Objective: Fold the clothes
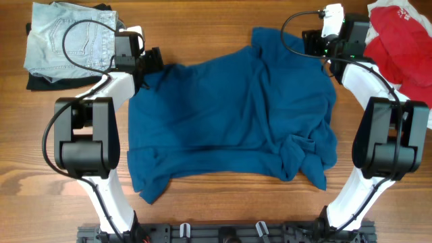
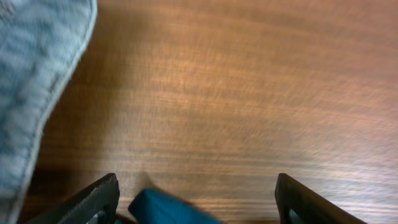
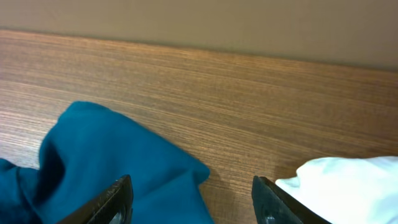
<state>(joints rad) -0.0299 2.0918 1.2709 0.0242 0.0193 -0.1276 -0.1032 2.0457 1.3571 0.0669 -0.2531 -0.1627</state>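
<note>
wood table [image 1: 223,206] underneath, dark blue shirt [image 1: 229,115] sprawled rumpled across the middle between the arms. left claw [image 2: 198,205] spread wide over one far corner, right claw [image 3: 194,202] part open at the other, nothing pinched yet. best to drop lower, grab a single layer at each corner, close together, lift evenly, stay clear of the jeans [image 1: 64,37].

Soft matt blue cloth shirt [image 1: 229,115] on a smooth, grained wooden table [image 1: 216,202]; pale denim jeans [image 1: 61,40]
</note>
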